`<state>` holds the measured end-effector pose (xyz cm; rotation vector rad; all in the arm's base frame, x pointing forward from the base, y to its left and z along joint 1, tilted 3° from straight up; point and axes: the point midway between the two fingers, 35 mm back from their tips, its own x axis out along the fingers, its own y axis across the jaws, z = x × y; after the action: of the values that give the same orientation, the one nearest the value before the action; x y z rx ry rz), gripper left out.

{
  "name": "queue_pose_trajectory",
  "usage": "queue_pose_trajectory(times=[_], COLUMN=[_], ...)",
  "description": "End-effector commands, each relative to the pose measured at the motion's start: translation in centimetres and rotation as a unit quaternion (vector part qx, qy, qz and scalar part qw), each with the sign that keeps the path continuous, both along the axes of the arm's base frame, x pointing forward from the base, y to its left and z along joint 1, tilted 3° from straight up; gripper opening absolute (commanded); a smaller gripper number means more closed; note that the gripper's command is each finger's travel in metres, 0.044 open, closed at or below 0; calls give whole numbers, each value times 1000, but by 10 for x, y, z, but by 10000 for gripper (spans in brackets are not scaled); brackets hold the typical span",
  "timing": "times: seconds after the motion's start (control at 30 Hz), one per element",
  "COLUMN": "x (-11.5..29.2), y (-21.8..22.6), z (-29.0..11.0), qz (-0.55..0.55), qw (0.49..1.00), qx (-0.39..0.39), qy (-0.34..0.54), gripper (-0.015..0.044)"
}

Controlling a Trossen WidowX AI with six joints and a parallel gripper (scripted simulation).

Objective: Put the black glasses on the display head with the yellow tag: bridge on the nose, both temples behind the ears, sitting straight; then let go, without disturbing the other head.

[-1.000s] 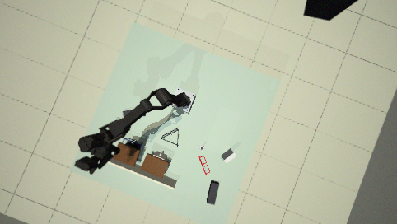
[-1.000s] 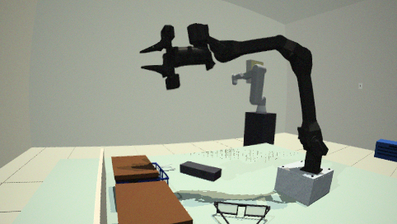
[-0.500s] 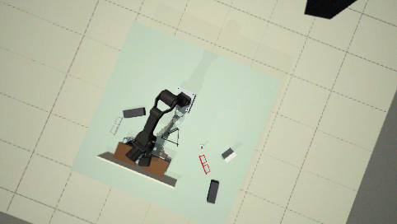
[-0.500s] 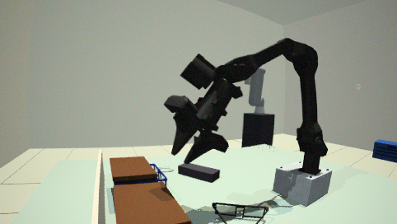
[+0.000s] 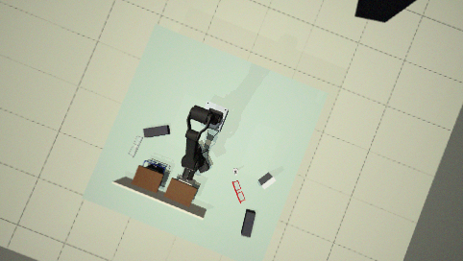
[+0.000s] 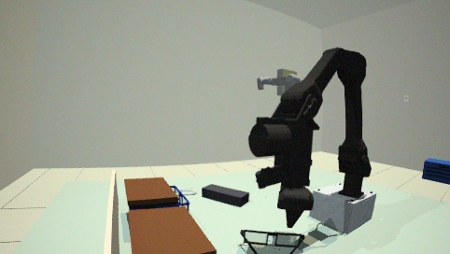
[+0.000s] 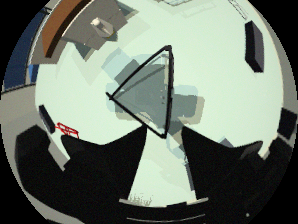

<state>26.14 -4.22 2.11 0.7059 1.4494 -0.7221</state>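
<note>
The black glasses (image 6: 274, 233) (image 7: 170, 92) stand on the mat, their temples converging in the wrist view. My gripper (image 6: 291, 223) (image 7: 164, 129) points down above them, partly open, with nothing held; in the wrist view one corner of the glasses shows between the fingertips. Two brown-topped display heads stand side by side: one (image 5: 182, 192) (image 6: 170, 233) has a bare grey face with a nose (image 7: 102, 27); the other (image 5: 149, 178) (image 6: 150, 190) wears blue glasses (image 6: 181, 195). No yellow tag can be made out. The arm hides the black glasses in the top view.
A long board (image 5: 202, 211) (image 6: 113, 210) stands behind the heads. Red glasses (image 5: 238, 192) (image 7: 67, 130), thin pale glasses (image 5: 135, 146), a dark block (image 5: 157, 130) (image 6: 225, 195) (image 7: 254, 47), another dark block (image 5: 248, 223) and a white-and-dark block (image 5: 267, 180) lie around.
</note>
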Motion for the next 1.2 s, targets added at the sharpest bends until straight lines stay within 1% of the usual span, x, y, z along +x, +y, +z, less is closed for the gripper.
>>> queue_pose_trajectory(times=[0.0, 0.1, 0.47, 1.17], x=[-5, -5, -5, -7], y=[2, 2, 2, -2], z=[1, 1, -1, -36], qz=[11, 11, 11, 11], qw=[1000, 1000, 1000, 1000], qx=[-6, -6, -6, -6], qy=[5, 5, 5, 5], gripper=[200, 121, 120, 120])
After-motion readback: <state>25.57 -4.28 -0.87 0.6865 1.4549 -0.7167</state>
